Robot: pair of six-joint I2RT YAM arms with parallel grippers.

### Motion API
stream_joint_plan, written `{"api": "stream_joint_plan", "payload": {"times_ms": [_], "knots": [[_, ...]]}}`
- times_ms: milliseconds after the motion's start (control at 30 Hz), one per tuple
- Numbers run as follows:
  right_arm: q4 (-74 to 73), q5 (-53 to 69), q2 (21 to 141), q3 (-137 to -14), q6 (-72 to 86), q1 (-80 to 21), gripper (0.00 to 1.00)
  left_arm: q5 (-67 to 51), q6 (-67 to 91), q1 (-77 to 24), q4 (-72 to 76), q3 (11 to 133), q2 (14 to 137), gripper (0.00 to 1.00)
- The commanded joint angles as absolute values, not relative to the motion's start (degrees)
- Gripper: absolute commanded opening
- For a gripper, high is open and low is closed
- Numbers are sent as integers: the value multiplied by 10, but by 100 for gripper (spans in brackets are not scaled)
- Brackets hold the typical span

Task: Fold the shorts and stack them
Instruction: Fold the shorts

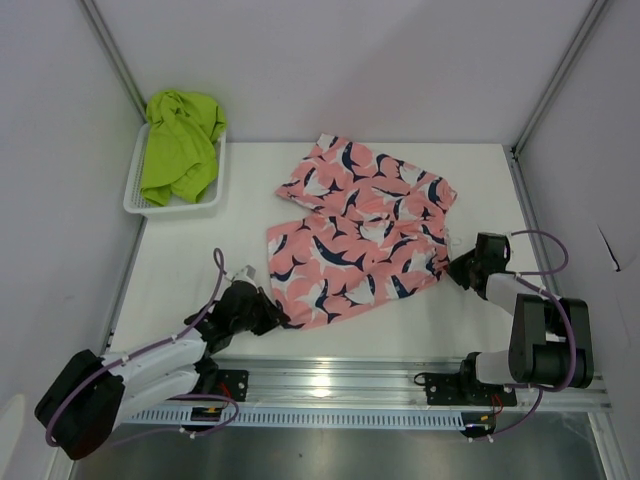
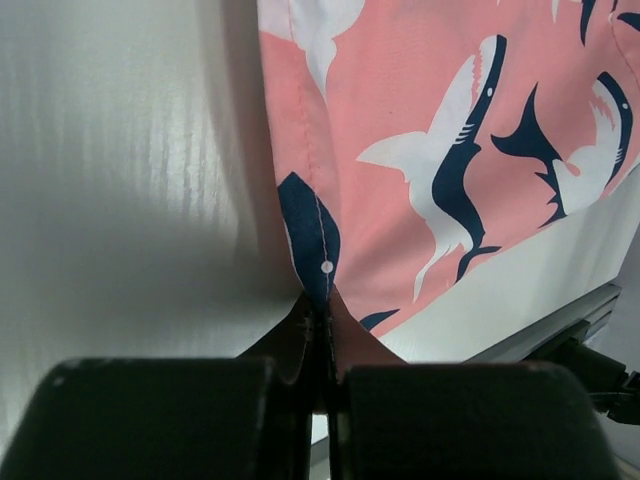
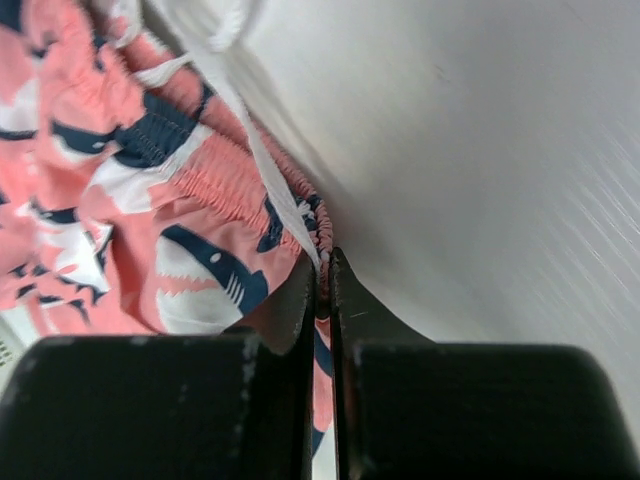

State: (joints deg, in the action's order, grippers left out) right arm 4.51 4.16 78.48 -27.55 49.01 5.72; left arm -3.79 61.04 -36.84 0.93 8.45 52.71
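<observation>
The pink shorts [image 1: 360, 230] with navy and white sharks lie spread flat in the middle of the white table. My left gripper [image 1: 283, 318] is shut on their near left hem corner; in the left wrist view that gripper [image 2: 322, 305] pinches the navy-printed corner of the pink shorts [image 2: 440, 140]. My right gripper [image 1: 452, 268] is shut on the elastic waistband at the right edge. The right wrist view shows the gripper [image 3: 324, 275] clamping the gathered band of the pink shorts [image 3: 150, 220], beside the white drawstring [image 3: 270, 180]. The lime green shorts [image 1: 180, 145] lie bunched in the basket.
A white mesh basket [image 1: 213, 185] stands at the back left corner of the table. Grey walls and metal frame posts close in the back and both sides. A metal rail [image 1: 330, 385] runs along the near edge between the arm bases.
</observation>
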Motion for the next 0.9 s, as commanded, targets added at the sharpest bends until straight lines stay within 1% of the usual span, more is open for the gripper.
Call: {"api": "stream_joint_plan", "payload": {"times_ms": [0,67,200,300,400,433,467,567,633,667,700,767,800,867], "knots": [[-90,-19,775,-325,489,40,0,-11,577,-370,-125,107,512,0],[-167,-47,763,-343,493,29,0,-17,575,-372,-154,112,492,0],[-261,-47,709,-345,491,24,0,-3,585,-400,-229,132,433,0],[-332,-55,654,-345,489,19,0,59,601,-432,-312,168,375,0],[-397,-53,602,-346,491,18,0,78,598,-434,-378,223,350,0],[-413,-49,590,-349,494,19,0,83,590,-434,-390,236,352,0],[-435,-44,578,-351,494,19,0,88,585,-434,-416,284,360,0],[-470,-31,527,-358,499,17,0,104,570,-433,-453,351,382,0],[-481,-33,497,-366,501,18,0,120,557,-434,-461,416,404,0],[-483,-36,490,-372,503,18,0,132,552,-433,-467,434,413,0],[-486,-39,485,-379,503,20,0,143,539,-433,-468,490,433,0],[-495,-42,487,-406,501,24,0,177,522,-433,-473,532,460,0],[-497,-44,491,-417,502,25,0,187,504,-432,-472,595,475,0],[-499,-46,509,-451,501,27,0,215,485,-430,-476,639,528,0]]}}
